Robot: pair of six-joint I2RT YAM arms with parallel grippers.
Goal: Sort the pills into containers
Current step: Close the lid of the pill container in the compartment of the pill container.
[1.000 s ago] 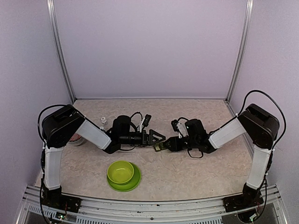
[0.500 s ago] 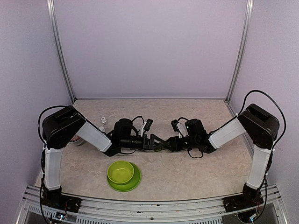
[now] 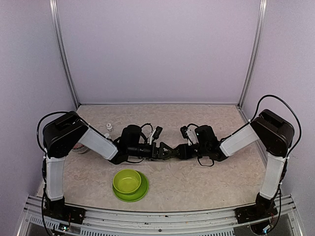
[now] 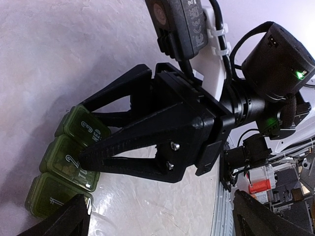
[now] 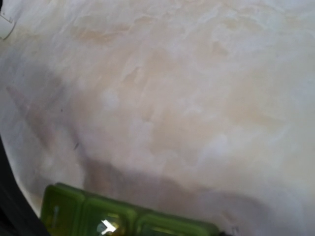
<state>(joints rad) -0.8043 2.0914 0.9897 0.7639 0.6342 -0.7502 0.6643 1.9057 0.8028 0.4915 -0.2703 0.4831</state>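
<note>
A dark green three-compartment pill box (image 4: 66,160) is lying low at the middle of the tabletop (image 4: 59,49). It is partly covered by the right end effector (image 4: 83,132), which is clamping it narrowly. The left end effector (image 3: 160,150) is gaping wide, facing it. From overhead the box is hidden.
</note>
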